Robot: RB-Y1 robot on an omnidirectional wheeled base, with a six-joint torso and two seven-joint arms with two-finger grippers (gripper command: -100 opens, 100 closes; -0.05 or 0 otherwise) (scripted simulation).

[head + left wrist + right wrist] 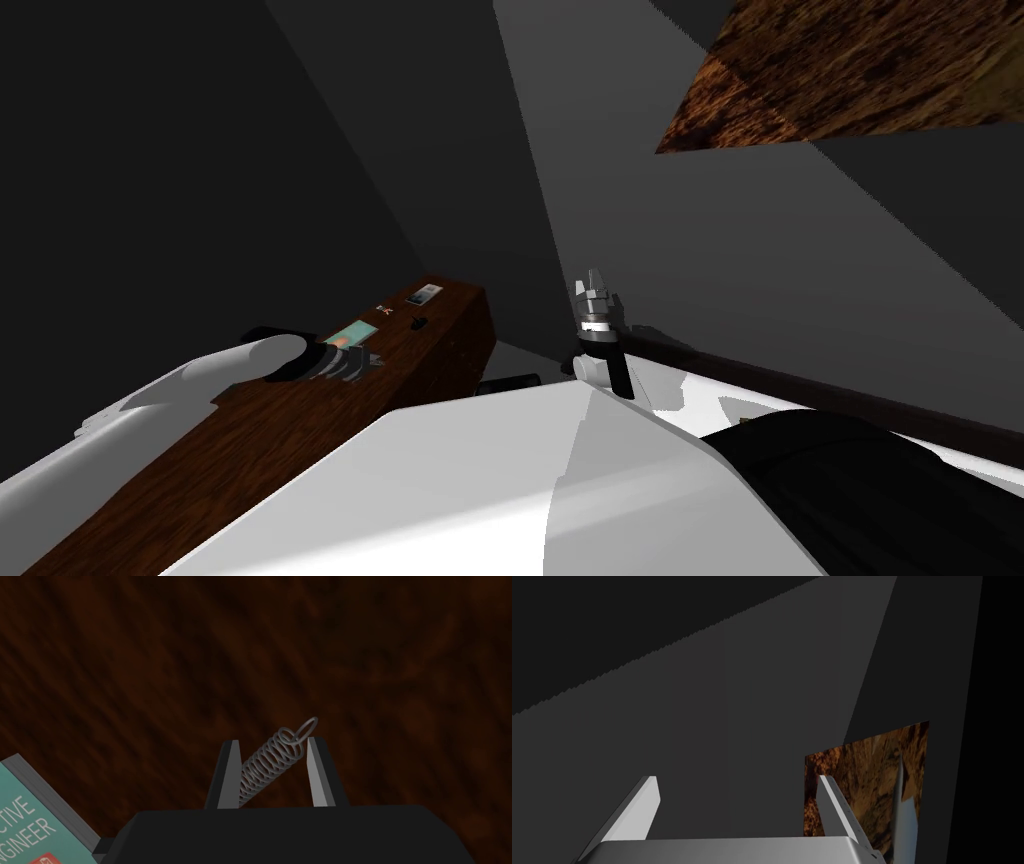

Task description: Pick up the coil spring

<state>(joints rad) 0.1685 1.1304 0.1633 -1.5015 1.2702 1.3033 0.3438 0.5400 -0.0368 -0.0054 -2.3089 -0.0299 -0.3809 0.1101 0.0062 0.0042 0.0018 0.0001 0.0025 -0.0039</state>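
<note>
The coil spring is thin grey wire with a ring at its end, and it lies slantwise between the fingers of my left gripper. The fingers stand narrow and press its two ends, so the gripper is shut on it. Behind it is the dark brown wooden top. In the head view my left gripper is over the long wooden table, next to a teal book. My right gripper is raised beside the table's far end, with its fingers wide open and nothing between them.
The teal book lies close beside the left gripper's body. Farther along the table are a small white card, a tiny pale item and a small dark item. Dark grey walls stand behind the table.
</note>
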